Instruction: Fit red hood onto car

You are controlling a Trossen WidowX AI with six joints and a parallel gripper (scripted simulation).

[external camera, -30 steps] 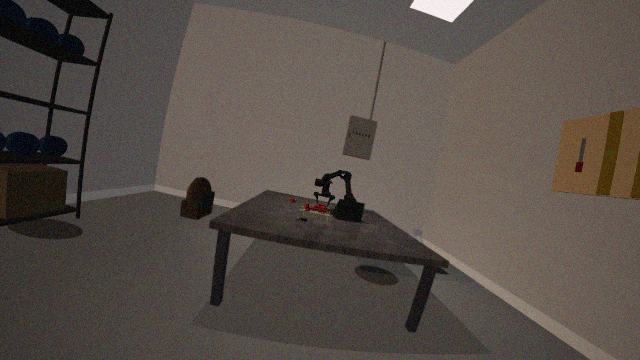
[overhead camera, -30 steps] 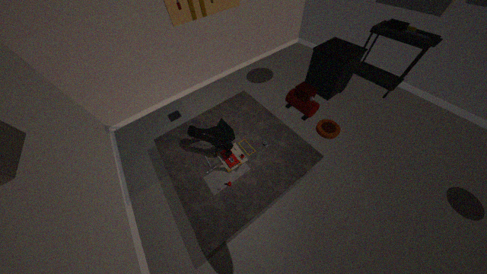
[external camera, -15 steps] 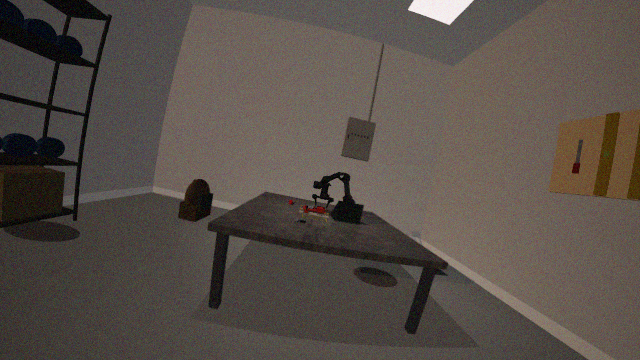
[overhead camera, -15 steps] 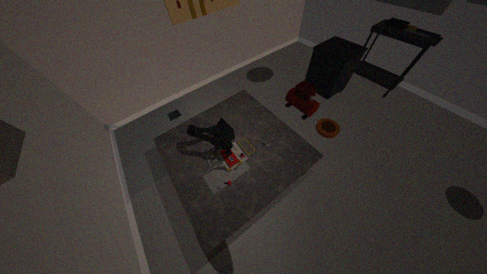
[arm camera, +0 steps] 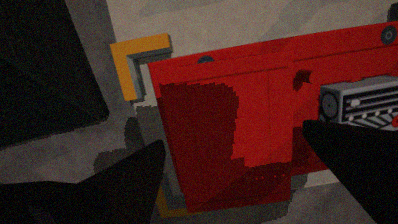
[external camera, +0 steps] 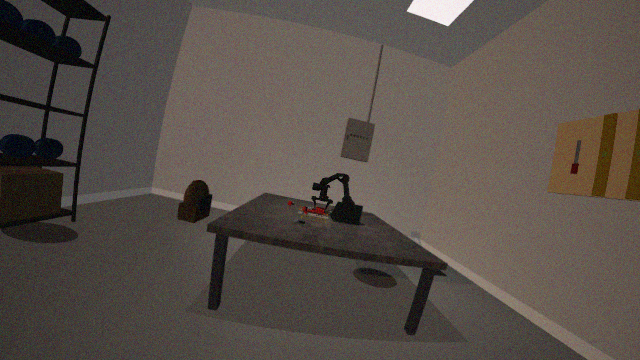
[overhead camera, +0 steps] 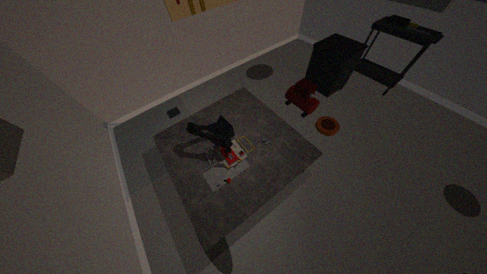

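The red car chassis [arm camera: 350, 65] [overhead camera: 233, 161] [external camera: 316, 211] sits in the jig, whose yellow corner bracket [arm camera: 119, 62] shows in the wrist view. The grey engine block [arm camera: 357, 100] stands on its deck at the right of that view. One dark peg [arm camera: 301, 79] shows near the engine; the other pegs are hidden or out of frame. A flat red panel [arm camera: 260, 115] covers the chassis's left part; I cannot tell whether it is the hood or bodywork. The gripper [arm camera: 233, 134] [external camera: 322, 206] is open and empty, its black fingertips on either side of this panel, low over the car.
A pale sheet [overhead camera: 213, 179] lies beside the jig with a small red-tipped thing [overhead camera: 228, 180] on it. A yellow outlined rectangle [overhead camera: 249, 138] and a small pale object [overhead camera: 265, 141] are on the jig's other side. The black arm base [external camera: 347, 213] stands close to the jig.
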